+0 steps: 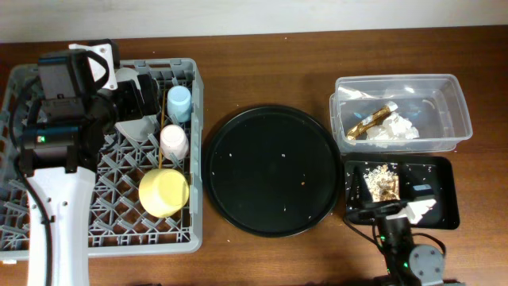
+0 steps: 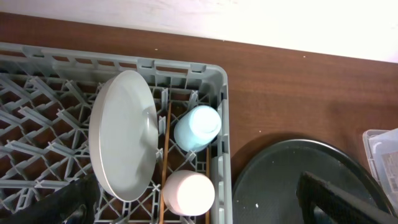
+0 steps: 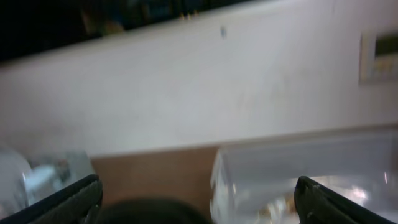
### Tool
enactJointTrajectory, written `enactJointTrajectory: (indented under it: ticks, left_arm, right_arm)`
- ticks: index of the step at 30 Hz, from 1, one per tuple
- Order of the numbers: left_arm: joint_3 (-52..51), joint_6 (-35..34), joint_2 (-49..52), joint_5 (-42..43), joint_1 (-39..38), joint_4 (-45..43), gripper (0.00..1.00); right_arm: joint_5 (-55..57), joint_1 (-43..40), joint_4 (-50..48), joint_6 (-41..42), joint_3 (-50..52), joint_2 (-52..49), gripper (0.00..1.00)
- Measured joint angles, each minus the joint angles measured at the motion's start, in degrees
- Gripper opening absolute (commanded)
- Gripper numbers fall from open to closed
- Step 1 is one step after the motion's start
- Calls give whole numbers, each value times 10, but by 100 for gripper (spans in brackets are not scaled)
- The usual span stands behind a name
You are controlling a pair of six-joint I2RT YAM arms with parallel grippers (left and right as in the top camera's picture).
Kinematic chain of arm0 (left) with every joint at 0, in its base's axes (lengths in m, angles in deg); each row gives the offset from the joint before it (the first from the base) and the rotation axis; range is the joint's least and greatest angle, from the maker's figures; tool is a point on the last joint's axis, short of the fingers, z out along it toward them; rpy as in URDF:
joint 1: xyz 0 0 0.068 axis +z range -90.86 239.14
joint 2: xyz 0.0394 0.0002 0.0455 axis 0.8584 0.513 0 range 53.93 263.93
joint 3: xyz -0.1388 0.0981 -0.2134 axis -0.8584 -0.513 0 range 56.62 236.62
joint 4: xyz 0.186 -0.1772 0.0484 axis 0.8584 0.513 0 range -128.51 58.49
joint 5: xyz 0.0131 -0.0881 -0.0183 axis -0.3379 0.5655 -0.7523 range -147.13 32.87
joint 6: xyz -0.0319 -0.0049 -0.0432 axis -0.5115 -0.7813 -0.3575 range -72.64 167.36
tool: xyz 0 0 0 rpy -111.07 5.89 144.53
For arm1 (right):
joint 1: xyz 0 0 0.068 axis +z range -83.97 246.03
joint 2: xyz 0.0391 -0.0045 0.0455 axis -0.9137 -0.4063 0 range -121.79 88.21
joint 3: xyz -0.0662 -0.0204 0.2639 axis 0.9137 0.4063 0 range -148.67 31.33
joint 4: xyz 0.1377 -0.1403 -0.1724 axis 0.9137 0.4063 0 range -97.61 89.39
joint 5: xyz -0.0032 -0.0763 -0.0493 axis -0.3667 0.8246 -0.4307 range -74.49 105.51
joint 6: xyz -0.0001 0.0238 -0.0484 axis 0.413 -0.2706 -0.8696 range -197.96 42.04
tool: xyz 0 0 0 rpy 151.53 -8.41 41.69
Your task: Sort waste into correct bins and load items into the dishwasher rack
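A brown wooden tabletop [image 1: 262,56] runs under a pale wall [image 1: 317,12]. The grey dishwasher rack [image 1: 127,226] takes up the whole left end, directly beneath the left tool [image 2: 198,186], whose two dark fingers [image 2: 68,202] are spread wide apart with nothing between them. Off that tool's right finger, just outside the rack's wall, lies the round black tray [image 1: 274,171], dotted with a few crumbs.

The right tool [image 3: 198,186] is raised well above the shallow black tray [image 1: 440,179]. Its fingers are likewise parted and grip nothing. Its own camera view is blurred. Beyond this tool, on the far side of the black tray and touching or almost touching it, stands the clear tub [image 1: 456,103].

Below the left tool, toward its left finger, the plate [image 2: 121,143] stands on edge among the rack's pegs. The yellow bowl [image 1: 164,192] rests in the rack behind that tool, near the rack's right wall. Ahead of the tool, against the same wall, are the blue cup [image 2: 198,127] and, nearer, the pink cup [image 2: 186,194]. The chopsticks [image 2: 166,149] lie in the slot between plate and cups.

Inside the clear tub, ahead of the right tool, the gold foil wrapper [image 1: 371,119] lies touching the white tissue [image 1: 395,127]. The food scraps [image 1: 381,175] are strewn in the black tray just in front of that tool.
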Motion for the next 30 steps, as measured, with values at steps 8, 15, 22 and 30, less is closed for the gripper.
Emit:
enactJointTrajectory:
  ticks: [8,15,22,30]
  left_arm:
    - [0,0,0,0,0,0,100]
    - [0,0,0,0,0,0,99]
    - [-13,0,-150,-3,-9,24,99]
    - [-575,0,-704,-17,-9,-81,99]
  right_arm:
    - [-2,0,109,0,14,1,99]
    - [-2,0,109,-1,14,1,99]
    - [-2,0,109,0,14,0,99]
    - [-4,0,109,-2,13,-1,99]
